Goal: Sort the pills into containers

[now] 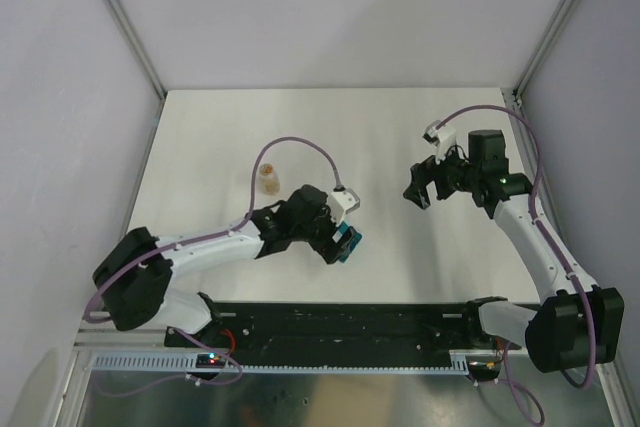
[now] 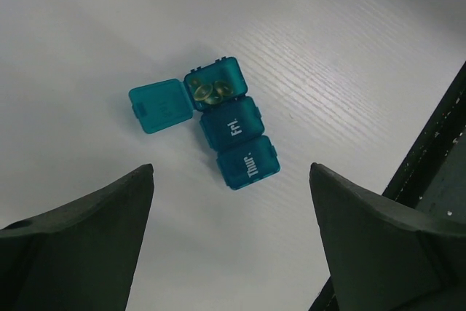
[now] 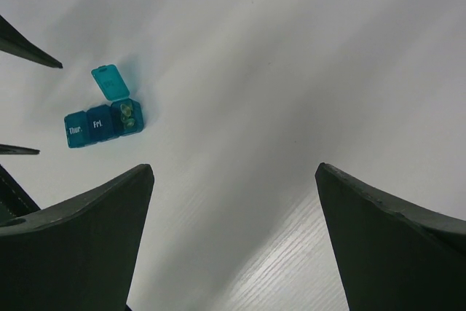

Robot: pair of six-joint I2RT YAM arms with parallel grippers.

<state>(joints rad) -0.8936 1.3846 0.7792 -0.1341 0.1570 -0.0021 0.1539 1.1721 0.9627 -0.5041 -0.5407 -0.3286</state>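
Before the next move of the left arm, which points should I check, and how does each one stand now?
1. The pills lie inside the open compartment: ok.
2. The open lid is free, nothing on it: ok.
3. Fri and Thur lids of the containers are shut: ok.
4. The left gripper is open, empty, above the containers: ok.
5. The right gripper is open, apart from the containers: ok.
6. The bottle is emptied: cannot tell.

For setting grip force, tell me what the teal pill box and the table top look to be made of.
Teal pill box: plastic, it seems; translucent-looking, slightly glossy, with moulded hinged lids and printed white day labels. Table top: white, matte, with fine straight grain lines; likely laminate or painted board.
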